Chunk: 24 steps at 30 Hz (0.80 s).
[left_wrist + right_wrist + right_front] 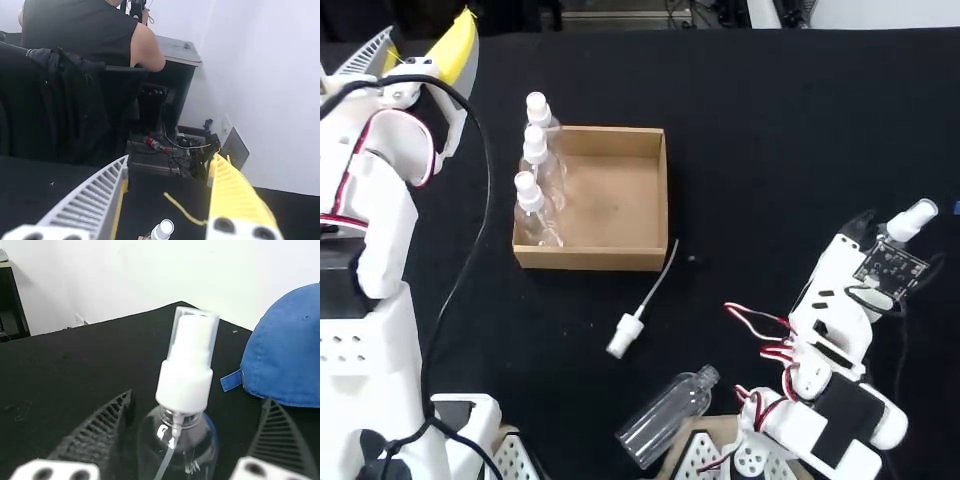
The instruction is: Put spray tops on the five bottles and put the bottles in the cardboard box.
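The gravest risk I find concerns the capped bottle [184,390] standing between the jaws of my right pincer [197,400], well apart from the cardboard box [610,258]. That pincer is open and not clamped on it, and smooth clear plastic in a poor hold could slip or tip on the way across the tabletop [770,130]. Second, three finished bottles [542,170] crowd one wall of the box, so a careless entry could knock them over. Third, the uncapped bottle [668,415] lies on its side near the arm bases and would likely roll if nudged. Least, the loose spray top [623,338] lies just outside the box, its thin tube pointing towards the box corner. The tube may bend or miss the bottle neck. My left pincer [170,159] is partly open and holds nothing, raised near the far corner. The tabletop is black and matte. A blue cap [287,355] rests on it beyond the capped bottle. A white wall [125,275] backs the room, and tangled cables [175,145] lie on the floor.
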{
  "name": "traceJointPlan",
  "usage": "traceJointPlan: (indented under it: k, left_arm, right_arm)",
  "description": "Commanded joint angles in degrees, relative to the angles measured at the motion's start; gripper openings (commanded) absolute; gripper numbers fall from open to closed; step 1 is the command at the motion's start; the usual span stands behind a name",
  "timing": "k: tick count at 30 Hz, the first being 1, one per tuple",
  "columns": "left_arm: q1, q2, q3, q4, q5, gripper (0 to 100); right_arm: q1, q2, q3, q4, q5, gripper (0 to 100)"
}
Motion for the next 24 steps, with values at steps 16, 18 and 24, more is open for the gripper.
traceJointPlan:
  k: [16,18,24]
  left_arm:
    - [-0.22,-0.09,-0.57,-1.41,-0.53,23]
    - [-0.22,-0.09,-0.57,-1.41,-0.53,23]
    - [-0.22,-0.09,-0.57,-1.41,-0.62,23]
  right_arm:
    - [-1.67,8.31,-5.49,-0.18,0.35,34.6]
    - [-1.67,7.6,-5.49,-0.18,0.26,34.6]
    - [-1.67,5.23,-5.49,-0.18,0.09,34.6]
